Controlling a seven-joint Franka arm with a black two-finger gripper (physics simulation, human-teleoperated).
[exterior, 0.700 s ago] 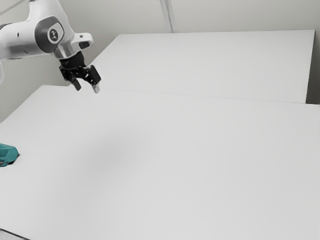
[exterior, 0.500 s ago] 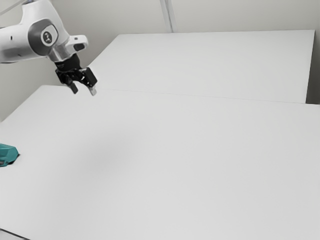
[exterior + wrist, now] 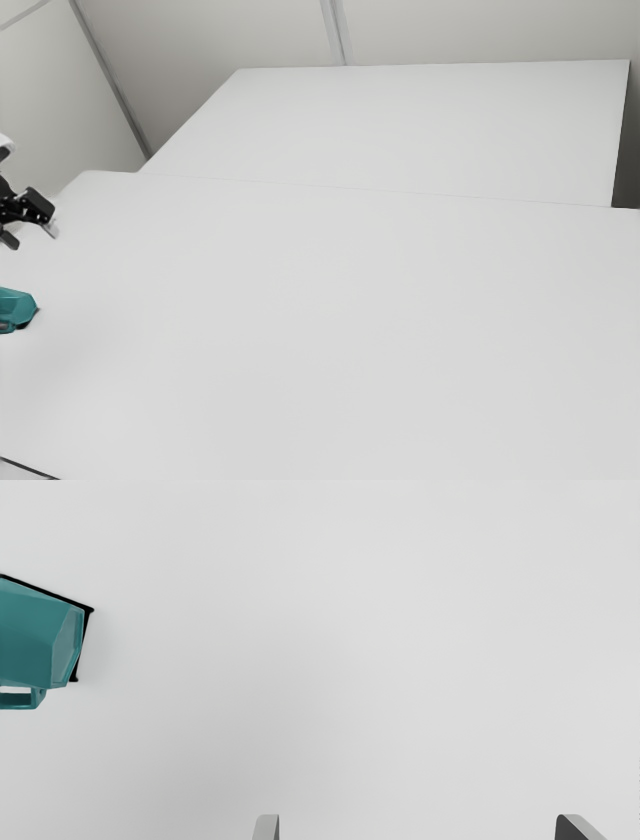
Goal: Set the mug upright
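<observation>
Mug [image 3: 30,635], teal and faceted with an angular loop handle [image 3: 37,699], lay on its side on the smooth white surface [image 3: 350,350], well apart from my black two-finger end effector [image 3: 31,238]. I hung above the surface with my fingers [image 3: 266,828] spread wide. The mug was off to one side, outside the span between them, its handle on the side nearer my fingertips.

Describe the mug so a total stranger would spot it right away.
On the big white table, go to the exterior view's left edge. The mug lies there on its side, below the black gripper in that view. Unlike the gripper, it is teal and has a boxy handle.
</observation>
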